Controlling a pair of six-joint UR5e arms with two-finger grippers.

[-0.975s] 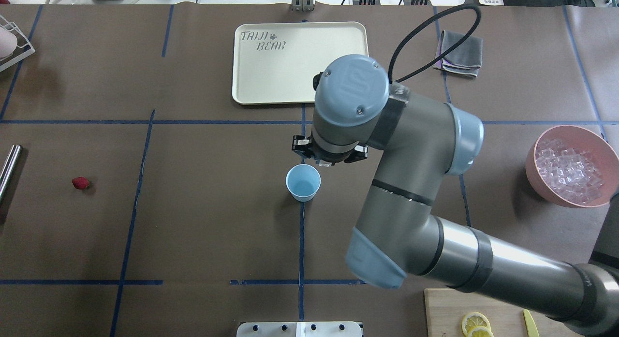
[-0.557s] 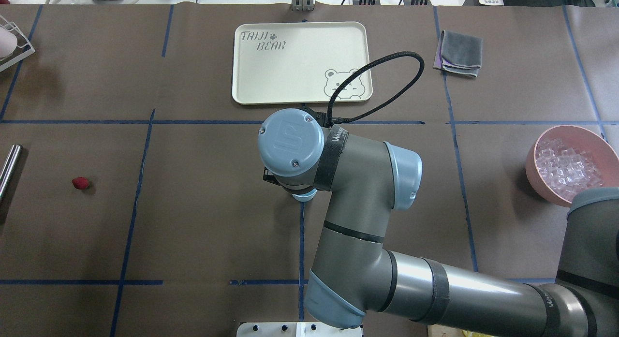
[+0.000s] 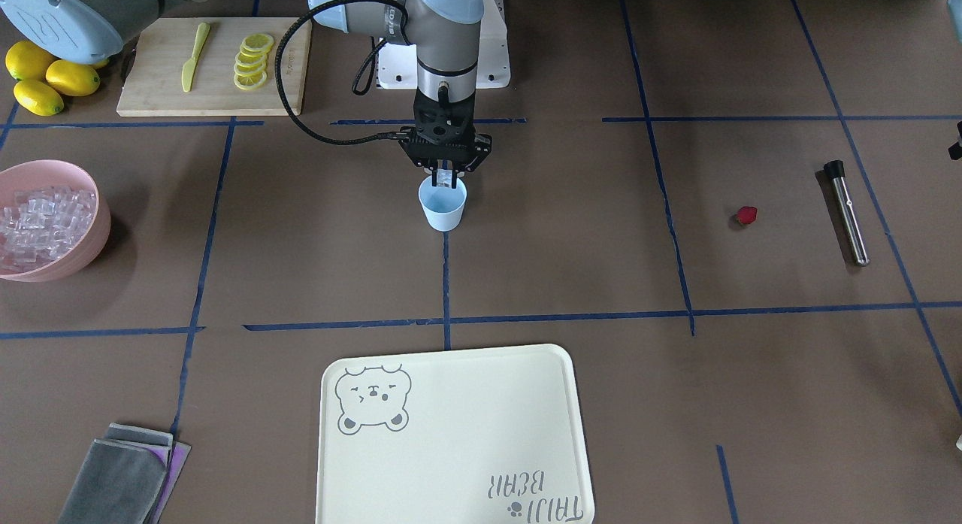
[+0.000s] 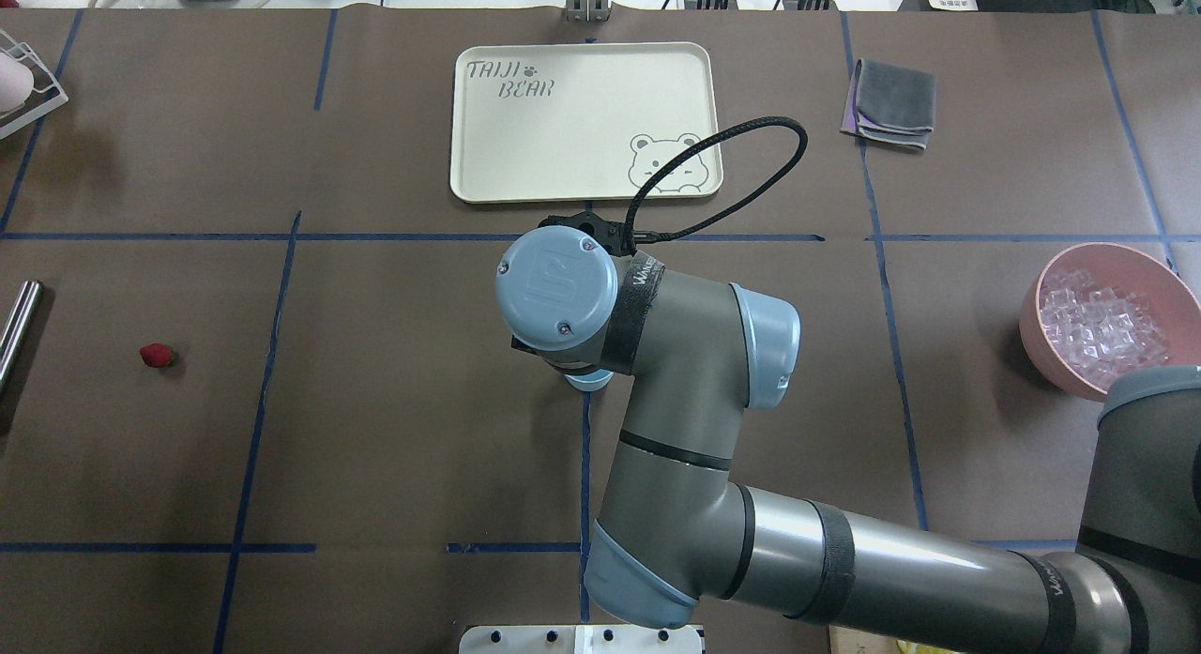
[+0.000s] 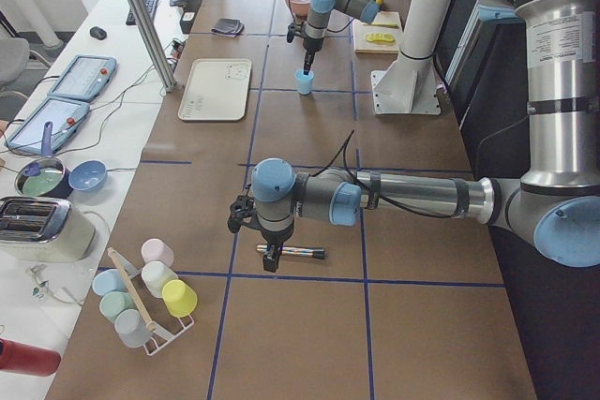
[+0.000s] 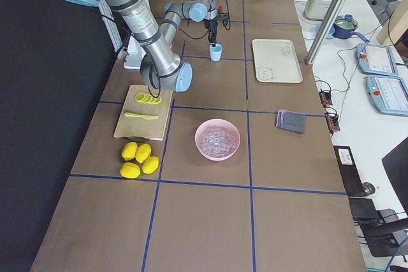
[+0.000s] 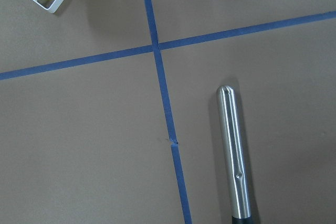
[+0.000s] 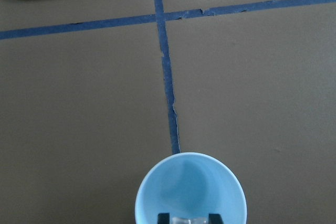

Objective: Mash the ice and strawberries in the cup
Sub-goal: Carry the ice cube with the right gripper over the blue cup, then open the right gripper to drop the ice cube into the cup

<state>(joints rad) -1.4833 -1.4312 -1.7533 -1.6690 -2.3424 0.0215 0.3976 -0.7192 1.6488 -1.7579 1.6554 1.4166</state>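
The light blue cup (image 3: 443, 208) stands upright at the table's middle; in the overhead view only a sliver of the cup (image 4: 589, 382) shows under the right wrist. My right gripper (image 3: 446, 180) hangs straight over its mouth, shut on a clear ice cube (image 3: 446, 181). In the right wrist view the gripper (image 8: 188, 219) and the cube sit over the cup (image 8: 190, 187), whose inside looks empty. The strawberry (image 3: 745, 215) lies alone on the table, far toward my left side. My left gripper (image 5: 271, 255) hovers over a metal rod; I cannot tell if it is open.
A pink bowl (image 3: 83, 249) of ice cubes (image 3: 37, 223) stands on my right side. The metal rod (image 3: 848, 212) lies beyond the strawberry. A cream tray (image 3: 451, 434), a grey cloth (image 3: 120, 475), and a cutting board (image 3: 150, 88) with lemon slices and knife ring the middle.
My right arm has swung back toward the robot, from beyond the cup to straight over it. Its wrist now hides most of the cup from above.
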